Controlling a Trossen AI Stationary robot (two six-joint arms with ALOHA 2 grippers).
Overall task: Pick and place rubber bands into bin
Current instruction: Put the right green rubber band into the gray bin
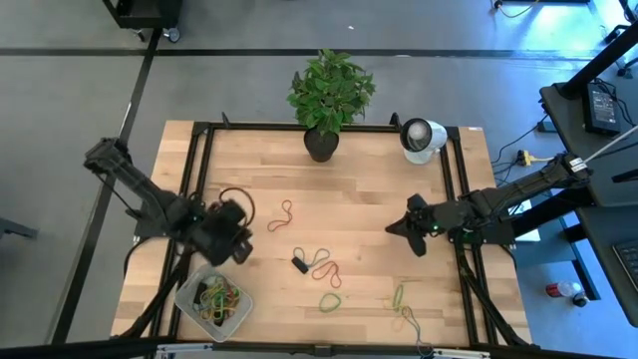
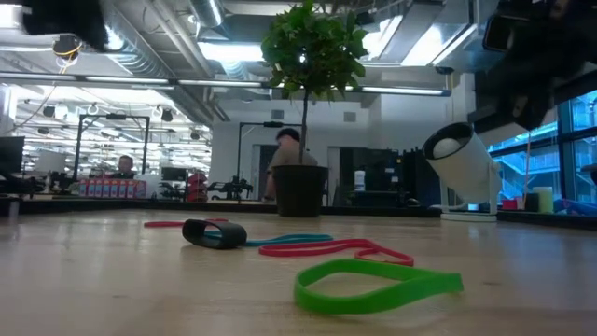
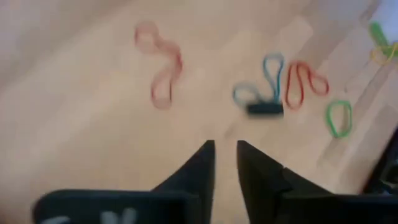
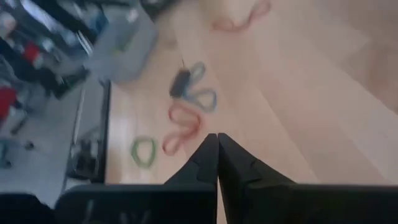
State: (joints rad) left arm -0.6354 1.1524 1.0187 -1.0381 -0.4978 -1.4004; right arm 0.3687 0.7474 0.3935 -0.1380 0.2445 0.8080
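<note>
The rubber bands point(image 1: 317, 263) still loose lie in the lower middle of the high view: a red one point(image 1: 282, 214) up and left, a blue and red pair point(image 1: 322, 261) beside a small black block point(image 1: 299, 265), a green loop point(image 1: 330, 300) below them, and a yellow-green tangle point(image 1: 400, 299) toward the lower right. In the low view the green loop point(image 2: 378, 284) lies nearly flat on the wood. I judge them light, floppy and thin, so they will slump and may slide or snap off the fingers. I would pinch 1 strand where a loop stands proud of the table, or where 2 strands cross.

The bin point(image 1: 189, 290) sits at the lower left of the high view with several bands already in it.

My left gripper point(image 1: 239, 235) is moving just above and right of the bin, its fingers point(image 3: 200, 165) a narrow gap apart and holding nothing. My right gripper point(image 1: 401, 224) is moving, right of centre, fingers pressed together and empty.

A potted plant point(image 1: 327, 92) and a white round device point(image 1: 421, 137) stand along the far edge, well apart from the bands.
</note>
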